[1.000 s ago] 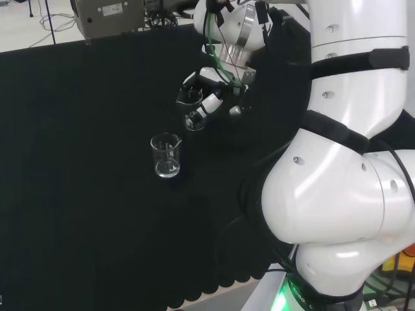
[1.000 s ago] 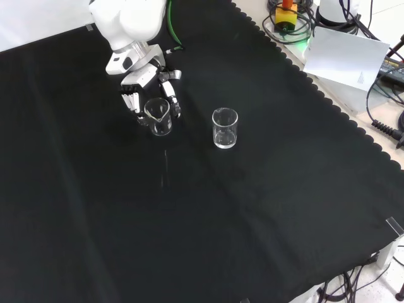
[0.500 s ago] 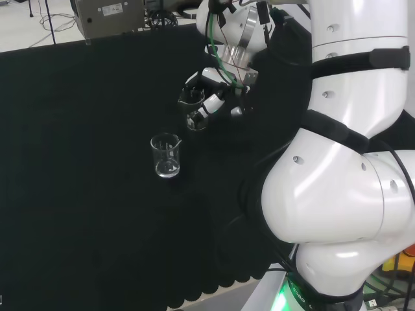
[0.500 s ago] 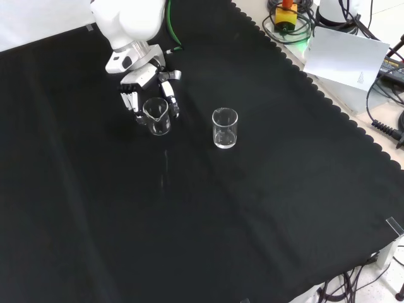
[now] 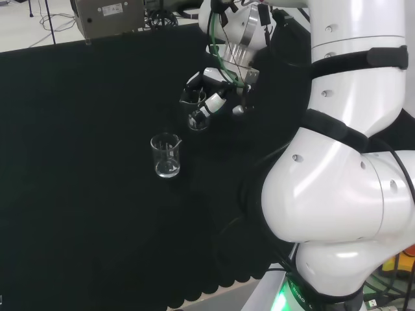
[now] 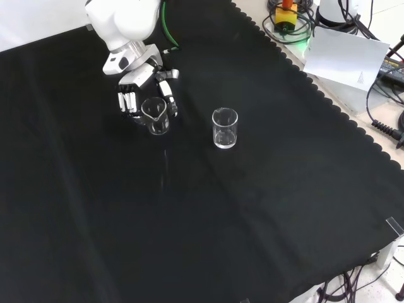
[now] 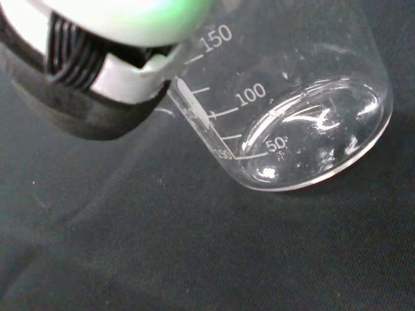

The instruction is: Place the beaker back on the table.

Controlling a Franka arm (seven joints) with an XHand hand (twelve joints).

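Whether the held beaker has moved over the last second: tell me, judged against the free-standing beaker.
Yes. In the front view the held beaker in the robot hand has drifted slightly left and up, away from the free-standing beaker.

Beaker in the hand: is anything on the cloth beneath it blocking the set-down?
Nothing visible. The hand holds the beaker over bare black cloth; the wrist view shows plain cloth under its base. The second beaker stands apart, to its right in the front view.

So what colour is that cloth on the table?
Black, plain, with a scalloped edge; the cloth shows best in the front view.
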